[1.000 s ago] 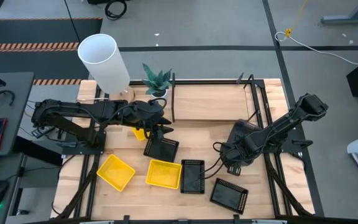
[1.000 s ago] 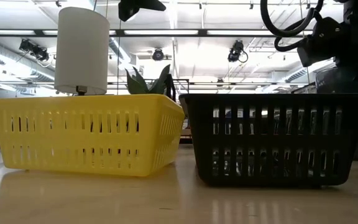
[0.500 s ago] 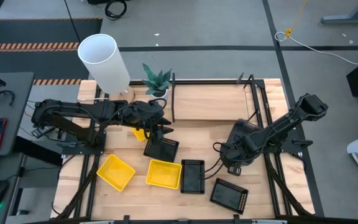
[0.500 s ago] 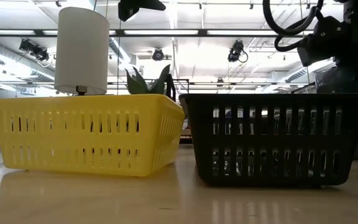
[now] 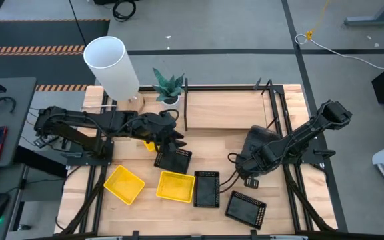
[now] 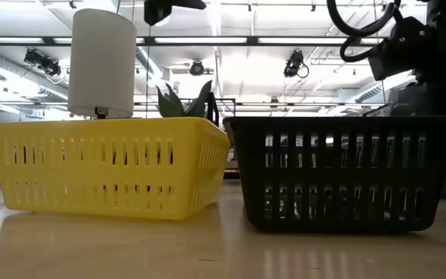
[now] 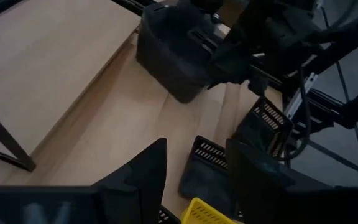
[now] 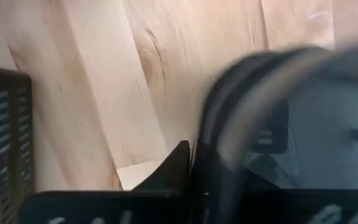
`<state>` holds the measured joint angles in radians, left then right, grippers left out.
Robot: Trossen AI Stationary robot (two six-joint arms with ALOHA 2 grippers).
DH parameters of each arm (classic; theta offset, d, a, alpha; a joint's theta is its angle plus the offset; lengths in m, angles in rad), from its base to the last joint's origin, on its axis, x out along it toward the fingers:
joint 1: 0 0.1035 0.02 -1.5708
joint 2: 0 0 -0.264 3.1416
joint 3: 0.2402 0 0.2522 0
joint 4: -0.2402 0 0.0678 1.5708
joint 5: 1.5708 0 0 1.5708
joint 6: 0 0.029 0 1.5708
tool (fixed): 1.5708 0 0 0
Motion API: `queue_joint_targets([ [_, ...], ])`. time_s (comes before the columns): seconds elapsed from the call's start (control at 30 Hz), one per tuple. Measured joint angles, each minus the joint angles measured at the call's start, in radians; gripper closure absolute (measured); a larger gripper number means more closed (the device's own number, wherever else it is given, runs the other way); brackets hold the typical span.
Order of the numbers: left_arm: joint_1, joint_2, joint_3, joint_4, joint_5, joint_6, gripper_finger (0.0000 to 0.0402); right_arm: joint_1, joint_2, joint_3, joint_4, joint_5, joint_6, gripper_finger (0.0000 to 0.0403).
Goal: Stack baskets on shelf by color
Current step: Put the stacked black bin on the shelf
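Note:
A smoky-grey basket stands on the table just in front of the shelf, a wood board with a black rod frame. My right gripper is shut on it. My left gripper is open with nothing between its fingers. It hovers over the far end of a black basket, and a yellow basket shows partly beneath its arm. Two yellow baskets and two black ones lie near the front edge. My right gripper holds the smoky-grey basket by its rim, at the end that faces the right arm. The fingers come down from above. In the right wrist view the rim is a blur beside the fingers. The basket's bottom sits on the table.
A tall white cylinder and a small potted plant stand at the far left beside the shelf. The shelf's posts rise at its left end. Bare table lies between the shelf and the front baskets.
My left gripper has eased a little toward the near edge, over the black basket. The baskets lie where they were.

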<state>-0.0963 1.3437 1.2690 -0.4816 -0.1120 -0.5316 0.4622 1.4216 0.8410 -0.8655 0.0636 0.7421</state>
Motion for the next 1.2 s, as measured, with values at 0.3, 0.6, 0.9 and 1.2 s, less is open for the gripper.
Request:
queue_joint_targets([
  [0.3,0.000,-0.003,0.000,0.000,0.024,-0.008,0.0230,0.000,0.000,0.000,0.008,0.003,0.005,0.0385],
  [0.6,0.000,-0.024,0.002,0.028,0.064,-0.008,0.0230,0.000,0.000,0.043,0.003,-0.008,0.016,0.0387],
  [0.9,0.004,-0.022,0.002,0.085,0.064,-0.050,0.0230,0.001,0.000,0.075,-0.010,-0.055,0.039,0.0387],
  [1.2,0.003,-0.022,0.002,0.133,0.037,-0.051,0.0230,-0.008,0.000,0.214,-0.121,-0.067,-0.028,0.0387],
])
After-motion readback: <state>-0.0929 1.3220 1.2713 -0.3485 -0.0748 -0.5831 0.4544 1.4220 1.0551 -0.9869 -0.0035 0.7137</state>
